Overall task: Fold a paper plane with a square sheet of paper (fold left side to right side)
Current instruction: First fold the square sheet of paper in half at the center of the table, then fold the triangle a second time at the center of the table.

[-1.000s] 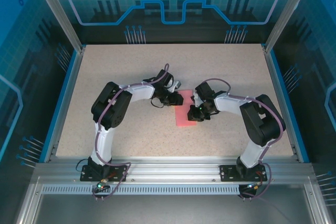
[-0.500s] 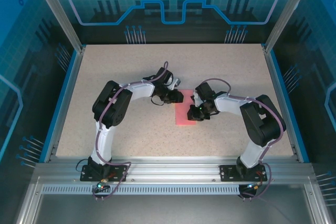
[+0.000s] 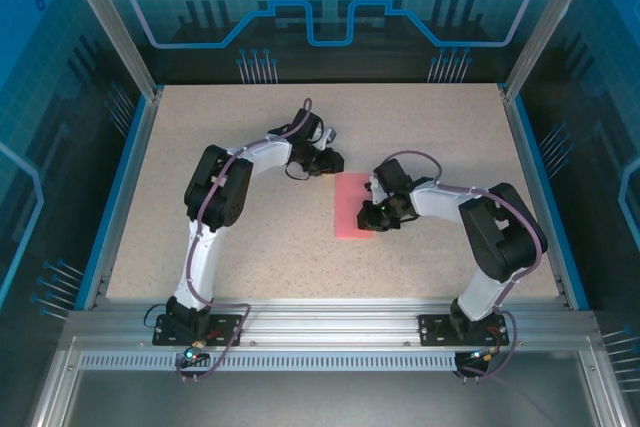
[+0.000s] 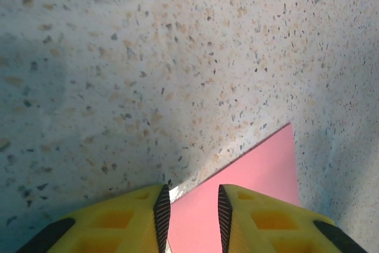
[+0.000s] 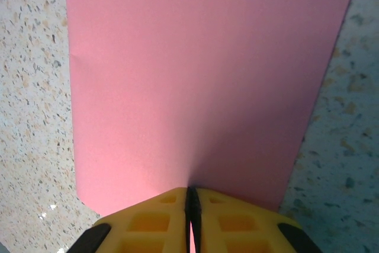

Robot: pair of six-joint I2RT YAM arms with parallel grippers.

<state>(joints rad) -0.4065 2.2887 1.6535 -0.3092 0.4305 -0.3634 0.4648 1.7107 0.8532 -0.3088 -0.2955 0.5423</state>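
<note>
- Pink sheet of paper [image 3: 350,203] lies flat on the speckled table [image 3: 440,137], near the middle, between the two arms. In the top view its outline is an upright rectangle, taller than wide.
- Left gripper [image 4: 191,202]: yellow fingers [image 4: 142,217] stand apart with a narrow gap between the black pads. Nothing is clamped between them; the paper and a strip of table are seen through the gap.
- In the left wrist view one corner of the sheet points up and to the right past the fingers. In the top view this gripper sits at the sheet's far left corner, just beside it.
- Right gripper [image 5: 190,197]: jaws closed, pads pressed together with a thin seam between them.
- Right fingertips sit at the sheet's near edge in the wrist view, the paper spreading away ahead of them. In the top view this gripper is at the sheet's right edge, toward the near end.
- Cannot tell whether a layer of paper is pinched in the right jaws or the tips only rest on it.
</note>
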